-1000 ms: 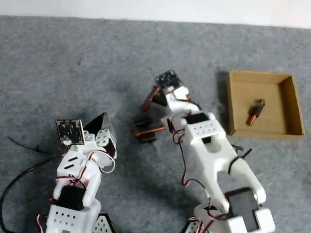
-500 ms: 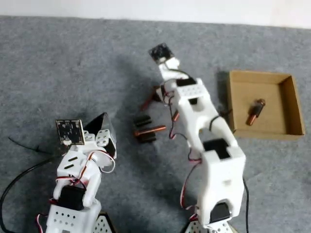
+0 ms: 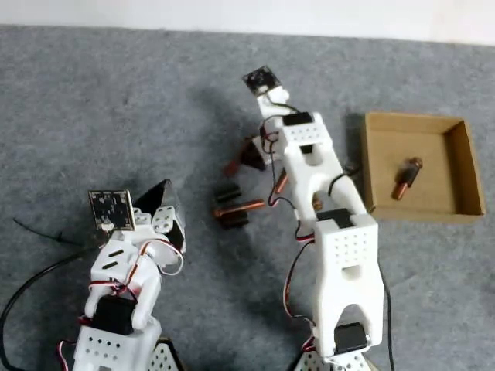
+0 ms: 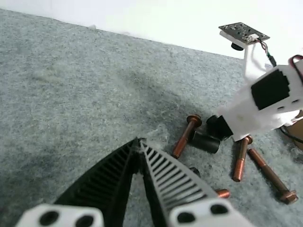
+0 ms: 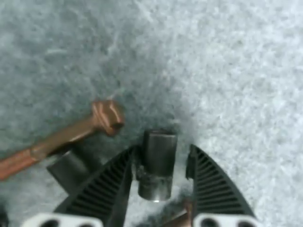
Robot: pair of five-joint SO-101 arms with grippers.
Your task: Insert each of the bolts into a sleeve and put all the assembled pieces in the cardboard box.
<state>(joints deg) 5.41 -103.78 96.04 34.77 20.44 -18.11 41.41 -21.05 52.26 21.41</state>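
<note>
Sleeve (image 5: 157, 161), short and black, is seen on the grey table (image 5: 227, 56) between the fingers of the right tool (image 5: 163, 151). The tool is spread a little wider than the sleeve and nothing is clamped yet: one finger is close against the sleeve and a gap is left on the other side. For a sound grasp, the tool is best centred before it is closed, so that the sleeve is not rolled aside, and the hold is best taken low on the body with the open bore kept free for a bolt. Just beside the sleeve, a copper bolt (image 5: 71, 135) and a second sleeve (image 5: 71, 171) are to be avoided, since either could be nudged or pinched along with it.

The left tool (image 4: 139, 144) is pressed closed with nothing in it, and is held above bare table, apart from the parts. More loose bolts (image 4: 240, 158) are scattered beyond it.

Farthest off, on the right arm's outer side and well apart from the loose parts, the cardboard box (image 3: 367, 162) is set. One assembled piece (image 3: 406, 178) is lying in it at a slant; the rest of its floor is bare.
</note>
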